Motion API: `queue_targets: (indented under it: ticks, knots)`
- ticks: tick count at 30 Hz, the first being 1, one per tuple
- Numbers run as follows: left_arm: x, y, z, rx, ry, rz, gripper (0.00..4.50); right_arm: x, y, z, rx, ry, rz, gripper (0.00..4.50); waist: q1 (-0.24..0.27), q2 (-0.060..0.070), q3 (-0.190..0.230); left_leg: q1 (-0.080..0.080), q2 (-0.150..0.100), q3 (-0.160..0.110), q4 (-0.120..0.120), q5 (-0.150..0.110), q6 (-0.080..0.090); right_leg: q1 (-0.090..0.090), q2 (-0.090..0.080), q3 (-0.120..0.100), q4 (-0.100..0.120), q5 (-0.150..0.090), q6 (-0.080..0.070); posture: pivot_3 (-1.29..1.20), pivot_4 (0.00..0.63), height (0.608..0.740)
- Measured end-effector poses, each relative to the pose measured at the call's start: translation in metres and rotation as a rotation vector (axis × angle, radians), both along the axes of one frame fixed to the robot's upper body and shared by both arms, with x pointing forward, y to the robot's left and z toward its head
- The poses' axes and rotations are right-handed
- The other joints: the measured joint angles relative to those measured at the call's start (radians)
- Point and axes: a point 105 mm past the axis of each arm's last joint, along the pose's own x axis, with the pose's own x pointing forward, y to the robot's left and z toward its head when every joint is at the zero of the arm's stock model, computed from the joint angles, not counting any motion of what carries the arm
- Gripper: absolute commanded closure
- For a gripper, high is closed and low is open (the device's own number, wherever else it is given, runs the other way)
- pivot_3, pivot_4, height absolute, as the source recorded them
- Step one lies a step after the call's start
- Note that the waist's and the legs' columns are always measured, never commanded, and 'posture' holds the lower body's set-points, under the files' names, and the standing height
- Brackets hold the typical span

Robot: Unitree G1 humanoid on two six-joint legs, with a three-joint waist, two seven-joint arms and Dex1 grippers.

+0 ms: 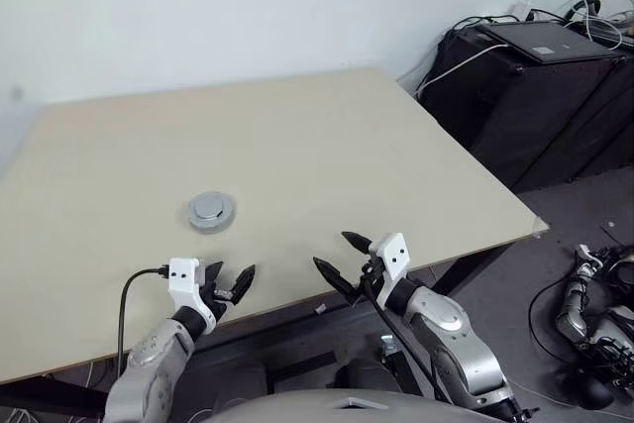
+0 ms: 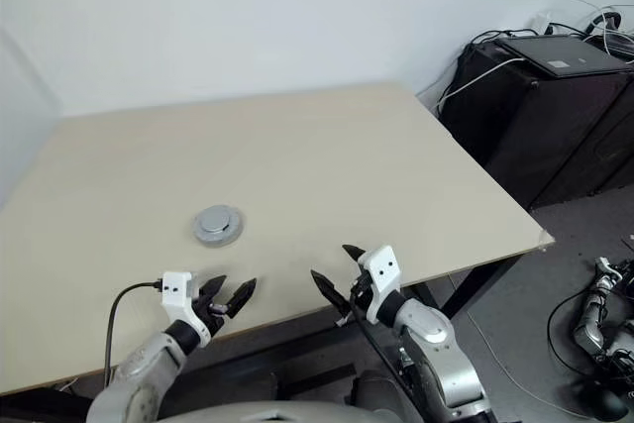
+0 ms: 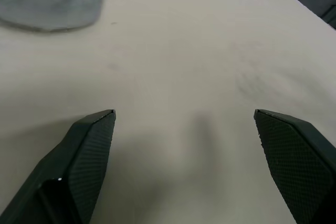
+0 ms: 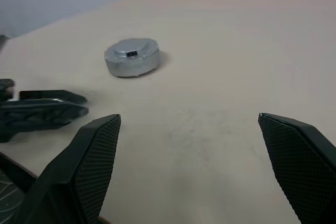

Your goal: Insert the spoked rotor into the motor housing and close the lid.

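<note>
- Motor housing (image 1: 211, 211) with lid (image 4: 132, 51) seated on top: closed silver puck, left-centre of counter (image 1: 327, 146); rotor presumably inside, not visible.
- Left claw (image 1: 229, 284): jaws apart, empty, near counter's front edge, just short of the puck.
- Right claw (image 1: 340, 258): jaws apart, empty, further right.
- Step judged: assembly apparently complete; next, at most, confirming the lid's seating.

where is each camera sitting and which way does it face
Left eye and right eye views: on the head, looking forward and down over the table; both arms show, left gripper and right gripper open.
Left wrist view: along its own open jaws, low over the tabletop.
Right wrist view: along its own open jaws, across the table; the left gripper shows at the side.
Shared: the closed silver motor appears in all four.
</note>
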Motion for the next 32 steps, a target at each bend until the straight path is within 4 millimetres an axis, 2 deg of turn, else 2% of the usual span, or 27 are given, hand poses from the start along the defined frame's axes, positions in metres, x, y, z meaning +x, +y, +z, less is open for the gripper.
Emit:
queue_targets:
  ticks: [6, 11, 17, 26, 32]
  knots:
    - [-0.004, -0.005, 0.021, 0.155, -0.221, 0.055, 0.03, -0.003, -0.01, 0.002, -0.031, -0.083, -0.095, 0.0, 0.001, 0.003, 0.002, 0.0, 0.0, 0.002, 0.0, 0.0, -0.001, -0.001, -0.003, -0.001, 0.0, 0.0, 0.0, 0.0, 0.0, 0.74]
    - [0.001, 0.001, 0.038, 0.23, -0.385, 0.195, 0.03, -0.003, -0.028, 0.002, -0.07, -0.132, -0.187, 0.0, 0.001, 0.003, 0.002, 0.0, 0.0, 0.002, 0.0, 0.0, 0.0, -0.001, -0.004, -0.002, 0.0, 0.0, 0.001, 0.0, 0.0, 0.74]
    - [0.004, 0.01, 0.044, 0.269, -0.441, 0.294, 0.03, -0.007, -0.045, -0.004, -0.086, -0.131, -0.268, 0.0, 0.001, 0.002, 0.003, 0.0, 0.0, 0.002, 0.0, -0.001, 0.0, -0.001, -0.003, -0.003, 0.0, 0.0, 0.001, 0.0, 0.0, 0.74]
    - [0.005, 0.011, 0.046, 0.289, -0.458, 0.308, 0.03, -0.005, -0.044, -0.003, -0.077, -0.147, -0.331, 0.0, 0.001, 0.002, 0.003, 0.0, 0.0, 0.002, 0.0, -0.001, 0.0, -0.001, -0.003, -0.003, 0.0, 0.0, 0.001, 0.0, 0.0, 0.74]
    - [0.005, 0.008, 0.046, 0.284, -0.455, 0.299, 0.03, -0.008, -0.046, -0.013, -0.094, -0.111, -0.357, 0.0, 0.0, 0.002, 0.003, 0.0, 0.0, 0.002, 0.0, -0.001, 0.0, -0.001, -0.004, -0.003, 0.0, 0.0, 0.001, 0.0, 0.0, 0.74]
